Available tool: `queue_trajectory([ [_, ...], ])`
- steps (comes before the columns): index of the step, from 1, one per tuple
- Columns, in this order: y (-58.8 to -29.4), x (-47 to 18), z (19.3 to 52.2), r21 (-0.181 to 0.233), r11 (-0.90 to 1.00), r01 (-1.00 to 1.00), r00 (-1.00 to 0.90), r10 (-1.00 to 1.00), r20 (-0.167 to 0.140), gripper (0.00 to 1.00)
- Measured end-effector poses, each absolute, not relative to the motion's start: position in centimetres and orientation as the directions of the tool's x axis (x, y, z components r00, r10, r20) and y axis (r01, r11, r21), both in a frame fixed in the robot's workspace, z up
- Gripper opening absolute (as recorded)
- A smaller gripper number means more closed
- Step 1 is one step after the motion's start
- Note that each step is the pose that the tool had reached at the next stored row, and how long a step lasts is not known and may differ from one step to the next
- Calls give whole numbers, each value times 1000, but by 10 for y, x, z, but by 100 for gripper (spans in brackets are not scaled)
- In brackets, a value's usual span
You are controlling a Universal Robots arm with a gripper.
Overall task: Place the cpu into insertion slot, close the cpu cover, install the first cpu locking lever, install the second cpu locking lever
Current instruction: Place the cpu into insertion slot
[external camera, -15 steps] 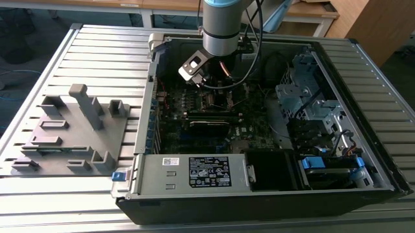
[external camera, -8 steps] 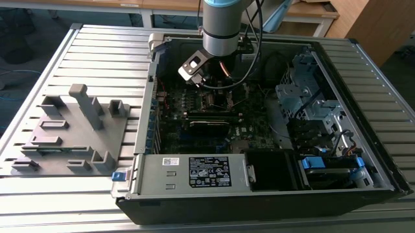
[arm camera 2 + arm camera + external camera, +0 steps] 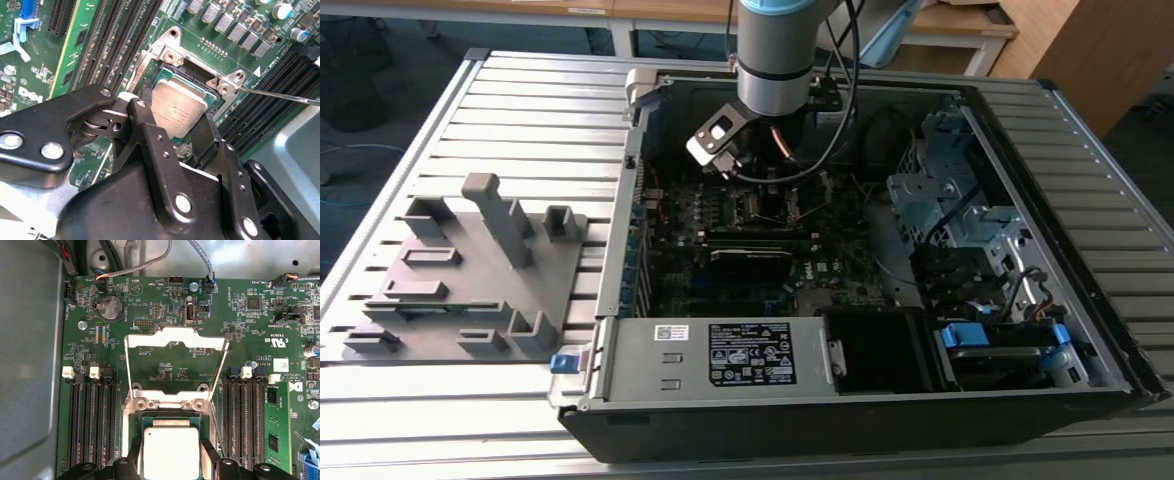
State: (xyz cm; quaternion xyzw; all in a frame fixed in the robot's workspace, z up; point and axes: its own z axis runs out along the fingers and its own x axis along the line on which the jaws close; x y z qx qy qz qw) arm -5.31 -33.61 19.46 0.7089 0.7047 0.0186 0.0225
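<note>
The cpu (image 3: 179, 105), silver top up, sits over the insertion slot (image 3: 186, 77) on the green motherboard (image 3: 192, 37), clamped between the gripper (image 3: 175, 120) fingers (image 3: 144, 120).

One computer case (image 3: 881, 425), one green motherboard (image 3: 240, 315). One cpu (image 3: 171, 452), one insertion slot (image 3: 170, 418), one cpu cover (image 3: 150, 341). One gripper (image 3: 172, 135). Two banks of black memory slots (image 3: 92, 430), four white slot latches (image 3: 67, 372). One coin cell battery (image 3: 110, 307). One grey fixture plate (image 3: 454, 270).

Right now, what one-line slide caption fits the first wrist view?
The cpu is held over the insertion slot, the cpu cover standing open over the green motherboard.
</note>
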Motion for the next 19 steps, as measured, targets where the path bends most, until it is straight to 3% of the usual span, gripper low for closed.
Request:
queue_trajectory([
  [19,-336,-53,192,58,-6,998,6,1000,-5,54],
])
